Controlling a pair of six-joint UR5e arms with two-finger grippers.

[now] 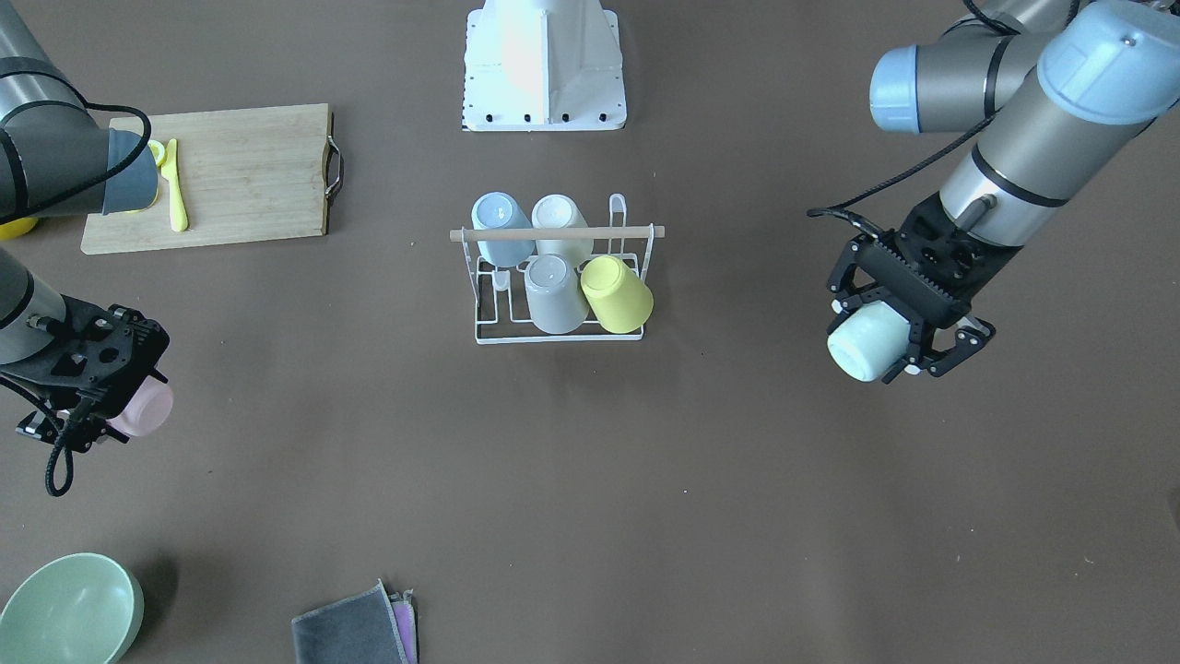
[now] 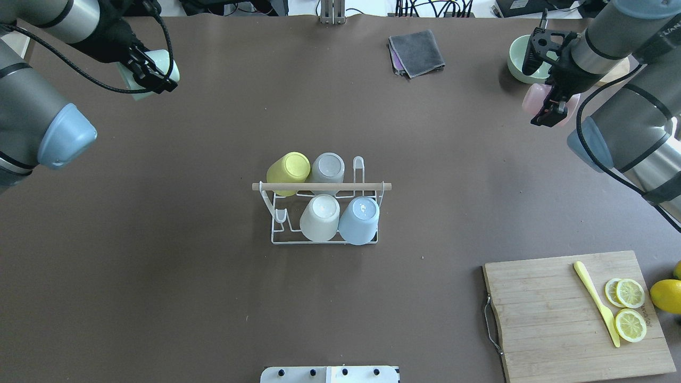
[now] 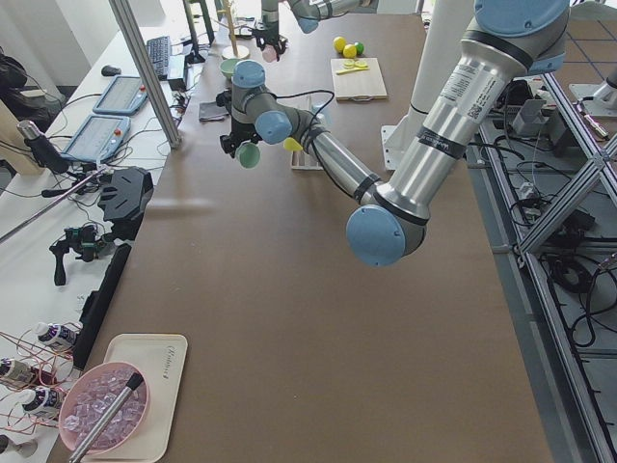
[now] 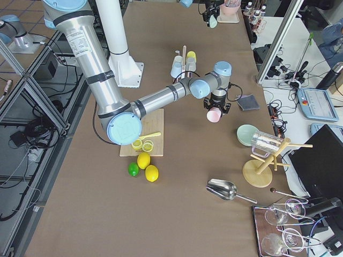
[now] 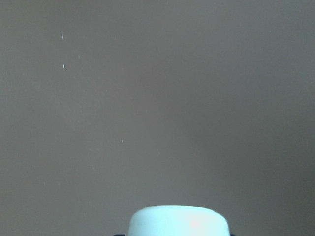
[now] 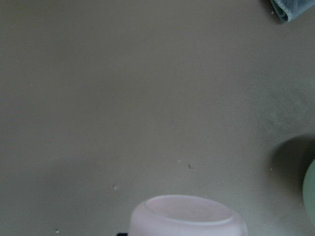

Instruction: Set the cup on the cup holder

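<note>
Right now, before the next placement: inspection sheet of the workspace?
Surface: brown table, nothing spilled seen.
Job's things: cup holder carries the yellow cup, grey cup, cream cup and blue cup, all upside down; two free prongs.
Clutter: cutting board with lemon slices and yellow knife; whole lemon, green bowl, folded cloths; all apart from the holder.
Grippers: left gripper shut on mint cup; right gripper shut on pink cup.
Cables: a black cable loops beside each wrist; no snag seen.
Surroundings: tablets, mug tree, metal scoop.

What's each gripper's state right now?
The left gripper is closed on the mint cup.
The right gripper is closed on the pink cup.
</note>
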